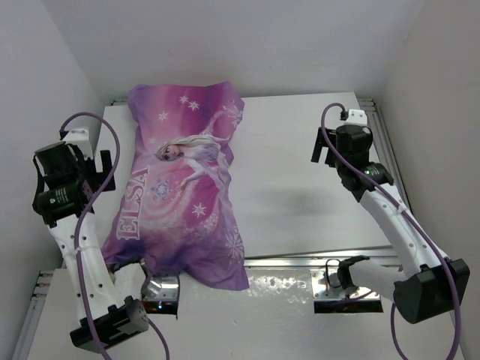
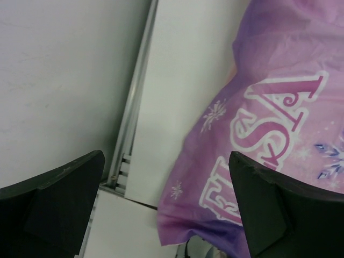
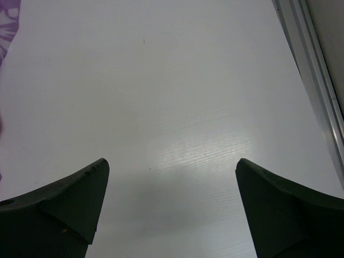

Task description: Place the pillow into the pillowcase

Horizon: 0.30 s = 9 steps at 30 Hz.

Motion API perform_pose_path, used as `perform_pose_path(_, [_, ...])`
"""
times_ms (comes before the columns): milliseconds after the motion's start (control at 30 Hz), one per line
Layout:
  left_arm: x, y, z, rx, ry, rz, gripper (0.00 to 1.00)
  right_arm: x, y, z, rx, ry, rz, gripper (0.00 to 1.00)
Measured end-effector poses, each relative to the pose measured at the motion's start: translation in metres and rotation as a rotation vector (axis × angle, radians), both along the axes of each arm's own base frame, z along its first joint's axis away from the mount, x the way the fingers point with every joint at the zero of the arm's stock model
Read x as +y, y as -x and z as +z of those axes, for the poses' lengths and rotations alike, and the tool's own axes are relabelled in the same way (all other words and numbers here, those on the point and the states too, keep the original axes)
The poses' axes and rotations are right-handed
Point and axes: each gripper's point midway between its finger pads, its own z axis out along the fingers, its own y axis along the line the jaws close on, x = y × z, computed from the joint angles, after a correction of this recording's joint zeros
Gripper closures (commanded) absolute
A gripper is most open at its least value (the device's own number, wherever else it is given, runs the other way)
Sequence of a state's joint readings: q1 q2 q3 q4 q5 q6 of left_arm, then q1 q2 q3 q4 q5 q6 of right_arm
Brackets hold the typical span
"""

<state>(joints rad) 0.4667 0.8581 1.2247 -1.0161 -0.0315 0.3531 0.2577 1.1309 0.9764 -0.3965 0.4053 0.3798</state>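
The purple-pink pillowcase [image 1: 184,195] with the princess print and "ELSA" lettering lies plump and lengthwise on the left half of the white table [image 1: 300,187]. The pillow itself does not show; no white fabric is visible. My left gripper [image 1: 105,163] hovers open just off the pillowcase's left edge; in the left wrist view the left gripper [image 2: 165,158] stands wide over the lettered near-left part of the pillowcase [image 2: 269,107], holding nothing. My right gripper [image 1: 324,154] hangs open over bare table, well right of the case. In the right wrist view the right gripper [image 3: 172,164] is empty, and a sliver of pillowcase [image 3: 6,27] shows top left.
White walls close in the table on the left, back and right. A metal rail [image 2: 134,107] runs along the table's left edge and another rail [image 3: 314,70] along its right edge. The pillowcase's near corner drapes over the left arm's base plate [image 1: 161,289].
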Motion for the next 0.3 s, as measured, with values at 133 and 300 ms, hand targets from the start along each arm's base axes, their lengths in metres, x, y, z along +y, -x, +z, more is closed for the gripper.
perform_pose_path(133, [-0.004,-0.006,-0.015,0.0,0.046,-0.002,0.0,-0.007,0.006,0.005,-0.023,0.028,-0.006,0.01])
perform_pose_path(300, [-0.007,-0.003,-0.025,-0.014,0.061,0.006,0.0,-0.011,0.009,0.011,-0.04,0.051,-0.012,0.01])
